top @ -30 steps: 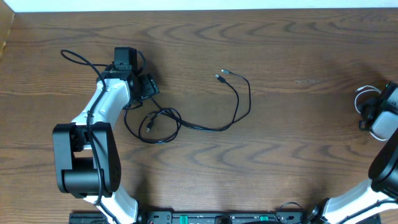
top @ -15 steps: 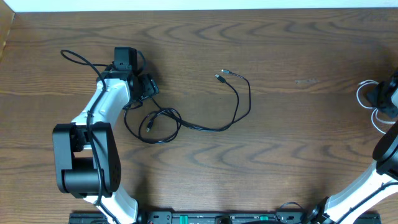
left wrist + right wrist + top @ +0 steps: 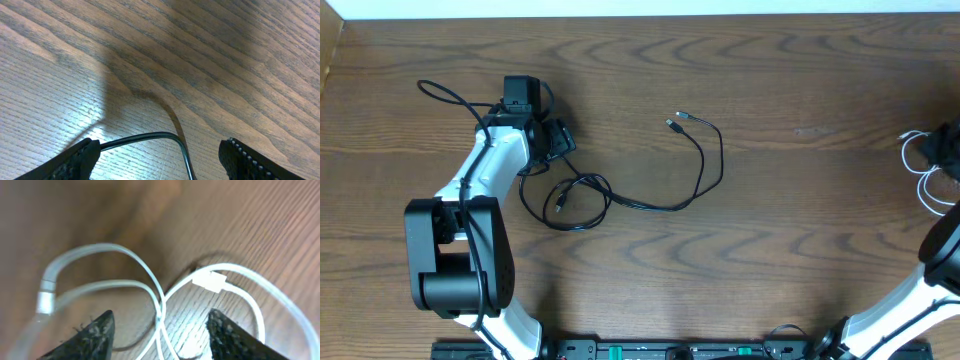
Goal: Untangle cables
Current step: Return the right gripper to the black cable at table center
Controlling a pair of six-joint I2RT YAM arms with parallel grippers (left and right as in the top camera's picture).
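A thin black cable (image 3: 720, 165) lies on the wooden table, curving from its plugs at mid-table down into a small coil near the left arm. My left gripper (image 3: 558, 142) hovers above that coil's upper end. In the left wrist view the gripper (image 3: 160, 162) is open, and a bend of the black cable (image 3: 150, 136) lies on the wood between its fingers, untouched. The white cable (image 3: 920, 168) lies looped at the table's far right edge. My right gripper (image 3: 160, 335) stands open over it, two white strands (image 3: 159, 315) crossing between the fingers, a white plug (image 3: 210, 281) just beyond.
The left arm's own thicker black wire (image 3: 445, 92) loops out over the table at the upper left. The right arm (image 3: 945, 260) runs along the right border. The table's far edge (image 3: 640, 17) meets a pale wall at the top.
My right gripper has slid right toward the table's edge and opened, and the white cable now lies spread in loops beneath it. The left arm and black cable have not moved.
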